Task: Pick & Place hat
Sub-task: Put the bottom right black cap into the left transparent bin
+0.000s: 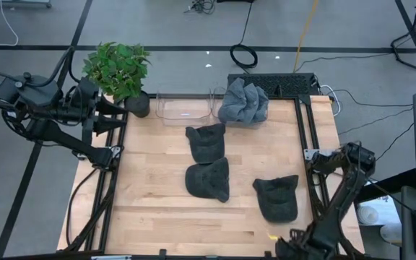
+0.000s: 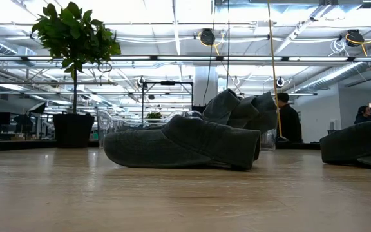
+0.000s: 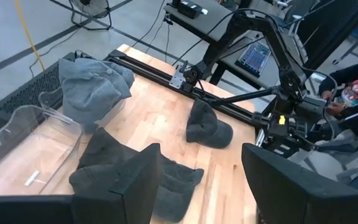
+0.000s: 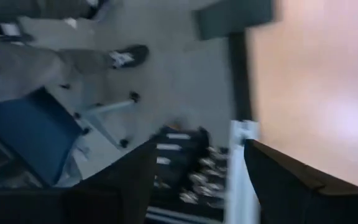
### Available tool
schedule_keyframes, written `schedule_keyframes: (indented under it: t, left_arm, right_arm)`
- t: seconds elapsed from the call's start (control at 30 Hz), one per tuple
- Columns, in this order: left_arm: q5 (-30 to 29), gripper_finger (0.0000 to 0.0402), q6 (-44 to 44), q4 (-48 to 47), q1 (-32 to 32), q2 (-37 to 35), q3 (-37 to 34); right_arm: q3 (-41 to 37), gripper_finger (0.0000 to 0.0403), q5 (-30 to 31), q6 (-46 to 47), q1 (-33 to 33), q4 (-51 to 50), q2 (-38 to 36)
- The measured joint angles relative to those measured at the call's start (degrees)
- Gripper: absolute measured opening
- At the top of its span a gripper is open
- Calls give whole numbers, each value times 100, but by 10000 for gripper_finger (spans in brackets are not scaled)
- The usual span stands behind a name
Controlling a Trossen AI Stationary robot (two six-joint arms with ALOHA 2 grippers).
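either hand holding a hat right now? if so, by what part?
Nothing held. Left hand is open and empty, off the table's left edge by the plant. Right hand is open too, at the front edge. Three hats lie untouched.

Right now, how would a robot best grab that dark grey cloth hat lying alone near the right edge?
Probably pinch the soft raised crown of the dark grey cloth hat from straight above: it lies flat on the wooden table, apart from the others, its thin brim hugging the wood.

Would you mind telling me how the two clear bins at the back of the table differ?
The left clear bin holds only a small white item, while the right clear bin is heaped with grey hats that hide most of it. Both are transparent, stand side by side at the table's far edge, beside the potted plant.
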Motion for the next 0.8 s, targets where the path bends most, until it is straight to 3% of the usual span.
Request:
schedule_keyframes:
  t: [0.2,0.43,0.67,0.8]
  left_arm:
    - [-2,234,-292,3,0,0,0]
    - [12,234,-523,7,0,11,0]
    - [44,234,-622,9,-1,11,0]
    - [44,234,-621,9,1,11,0]
  right_arm:
    - [-1,221,173,226,317,-347,54]
    - [2,193,1107,-391,301,-1843,54]
    - [2,191,2229,-859,257,-2266,91]
    - [2,191,2415,-1226,187,-2318,324]
